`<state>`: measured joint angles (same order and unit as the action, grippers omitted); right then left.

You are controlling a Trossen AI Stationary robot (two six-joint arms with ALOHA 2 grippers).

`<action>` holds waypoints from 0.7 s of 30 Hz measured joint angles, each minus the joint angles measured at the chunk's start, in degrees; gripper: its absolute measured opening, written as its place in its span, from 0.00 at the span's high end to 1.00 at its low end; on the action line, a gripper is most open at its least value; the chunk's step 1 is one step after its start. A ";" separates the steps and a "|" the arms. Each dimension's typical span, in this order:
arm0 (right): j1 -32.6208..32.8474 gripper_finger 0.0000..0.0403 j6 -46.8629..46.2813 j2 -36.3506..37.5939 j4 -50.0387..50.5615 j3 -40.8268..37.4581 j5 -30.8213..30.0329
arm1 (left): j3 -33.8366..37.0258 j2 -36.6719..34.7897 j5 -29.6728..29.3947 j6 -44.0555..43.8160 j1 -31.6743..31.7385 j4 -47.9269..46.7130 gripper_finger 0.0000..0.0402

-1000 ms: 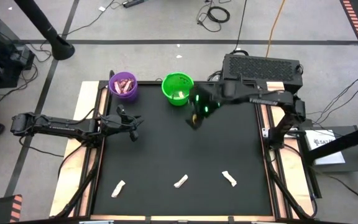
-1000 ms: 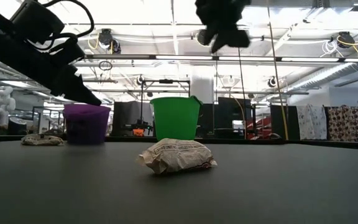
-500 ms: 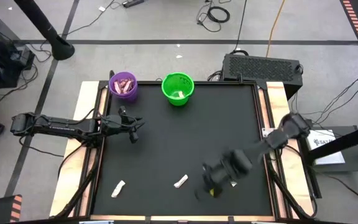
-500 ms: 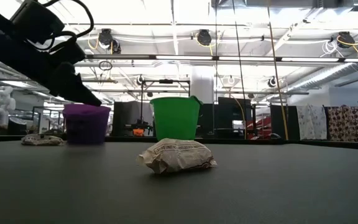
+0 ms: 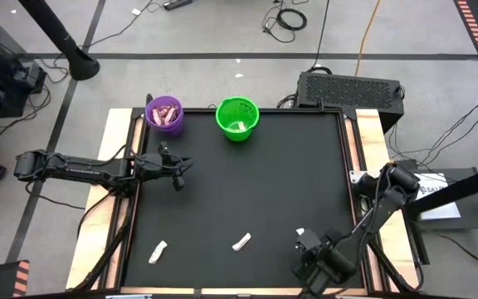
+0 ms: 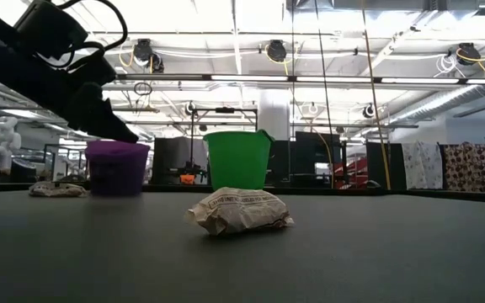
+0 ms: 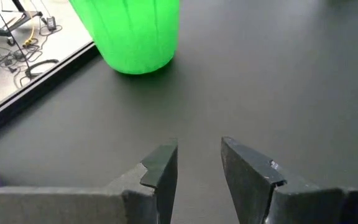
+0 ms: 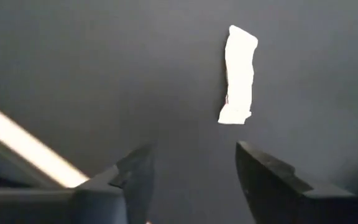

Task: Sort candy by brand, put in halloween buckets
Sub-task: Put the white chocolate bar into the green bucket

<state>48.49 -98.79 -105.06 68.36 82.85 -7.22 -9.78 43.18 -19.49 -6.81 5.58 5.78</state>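
The purple bucket (image 5: 167,114) and the green bucket (image 5: 237,118) stand at the table's far edge, each with candy inside. Three white-wrapped candies lie near the table's near edge: one at the left (image 5: 158,251), one in the middle (image 5: 241,242), and one (image 5: 300,232) partly hidden by my right arm. My right gripper (image 5: 312,259) hangs open and empty over the near right part of the table. Its wrist view shows a white candy (image 8: 239,73) on the mat beyond its fingertips. My left gripper (image 5: 177,170) waits open and empty at the table's left, facing the green bucket (image 7: 135,31).
The black mat (image 5: 247,191) has free room across its middle. In the low view a crumpled white candy (image 6: 241,210) lies in front of the green bucket (image 6: 237,158), and another candy (image 6: 57,189) lies beside the purple bucket (image 6: 118,167). A dark box (image 5: 351,90) stands behind the table's far right.
My right gripper has swung fast from beside the green bucket toward the table's near edge, ending over the near right corner by a white candy. It has left the low view. The candies on the mat have stayed where they were.
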 joint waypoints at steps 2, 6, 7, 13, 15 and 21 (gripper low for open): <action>-0.43 0.45 -0.04 0.00 -2.55 -2.70 0.55 | 0.00 0.00 0.00 0.04 0.00 0.21 0.67; -1.53 0.36 2.32 -0.07 -6.76 -8.33 3.21 | 0.00 0.00 0.00 0.09 0.00 0.20 0.67; -1.77 0.34 2.40 -0.05 -7.41 -9.56 3.74 | 0.00 0.00 0.00 0.09 0.00 0.18 0.67; -2.81 0.32 3.54 -0.04 -9.00 -15.24 5.79 | 0.00 0.00 0.00 0.15 0.00 0.16 0.67; -3.00 0.32 4.01 -0.04 -10.12 -16.37 5.79 | 0.00 0.00 0.00 0.13 0.00 0.18 0.67; -3.04 0.32 3.94 0.13 -14.84 -19.55 5.63 | 0.00 0.00 0.00 0.07 0.01 0.15 0.67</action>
<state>45.45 -94.85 -104.92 53.52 63.30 -1.58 -9.78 43.18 -19.49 -6.74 5.59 5.93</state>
